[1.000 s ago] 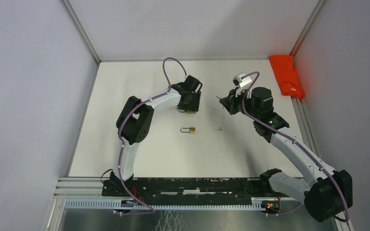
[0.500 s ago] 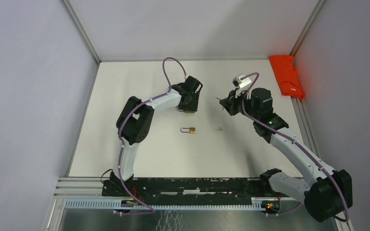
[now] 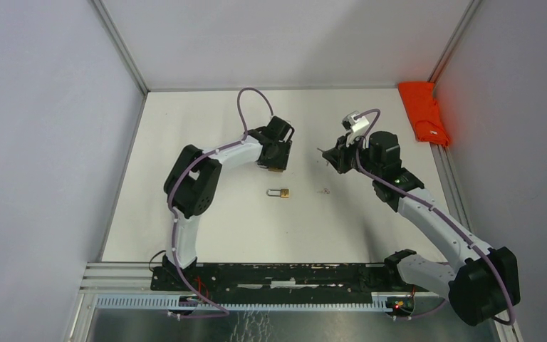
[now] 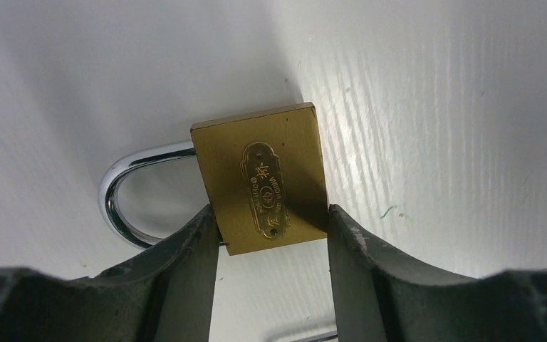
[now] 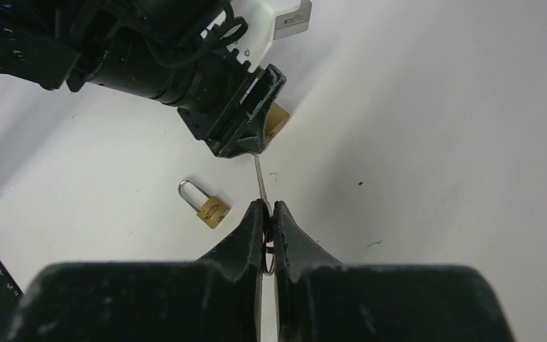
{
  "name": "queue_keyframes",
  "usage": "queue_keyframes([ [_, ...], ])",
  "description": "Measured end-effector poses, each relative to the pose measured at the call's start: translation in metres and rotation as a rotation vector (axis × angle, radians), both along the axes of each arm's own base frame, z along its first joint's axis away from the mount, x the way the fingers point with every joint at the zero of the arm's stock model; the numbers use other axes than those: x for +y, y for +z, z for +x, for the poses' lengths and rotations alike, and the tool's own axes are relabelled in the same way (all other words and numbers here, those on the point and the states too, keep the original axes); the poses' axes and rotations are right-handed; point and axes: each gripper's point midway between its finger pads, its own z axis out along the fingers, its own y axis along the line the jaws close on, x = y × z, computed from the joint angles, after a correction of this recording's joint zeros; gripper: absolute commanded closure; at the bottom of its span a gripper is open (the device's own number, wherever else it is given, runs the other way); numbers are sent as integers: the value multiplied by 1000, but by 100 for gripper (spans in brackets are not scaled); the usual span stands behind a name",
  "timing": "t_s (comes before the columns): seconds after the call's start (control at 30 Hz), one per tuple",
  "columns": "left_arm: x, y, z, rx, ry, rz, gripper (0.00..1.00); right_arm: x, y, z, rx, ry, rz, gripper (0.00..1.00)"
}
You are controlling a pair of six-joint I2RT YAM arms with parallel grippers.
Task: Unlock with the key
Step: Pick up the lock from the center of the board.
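While our left gripper (image 4: 272, 217) clamps the brass padlock (image 4: 263, 171) by its body and our right gripper (image 5: 266, 206) pinches the key (image 5: 258, 178), blade toward it, a misaligned approach could miss the keyway. The thin key could also pivot between the fingers.

The left arm (image 3: 231, 151) and right arm (image 3: 434, 217) are wearing white shells between black joint housings. Purple cables (image 3: 241, 108) are running along both. Matte black fingers (image 4: 356, 271) are showing rough, scuffed edges.
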Motion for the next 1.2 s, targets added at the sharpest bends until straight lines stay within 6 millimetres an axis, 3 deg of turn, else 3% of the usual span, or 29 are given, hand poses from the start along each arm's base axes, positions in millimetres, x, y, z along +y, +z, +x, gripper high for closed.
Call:
queue_keyframes([
  [0.27,9,4,-32,35,-179,-20,98,4,-14,-9,58,28,22,100],
  [0.43,1,26,-50,14,-328,-90,98,11,-33,-20,130,73,52,100],
  [0.57,-15,53,-45,-78,-426,-157,98,19,-59,-30,220,111,78,100],
  [0.67,-23,62,-41,-113,-463,-191,98,27,-74,-32,285,134,108,100],
  [1.2,-42,63,-38,-138,-540,-255,98,50,-96,-16,394,144,235,100],
])
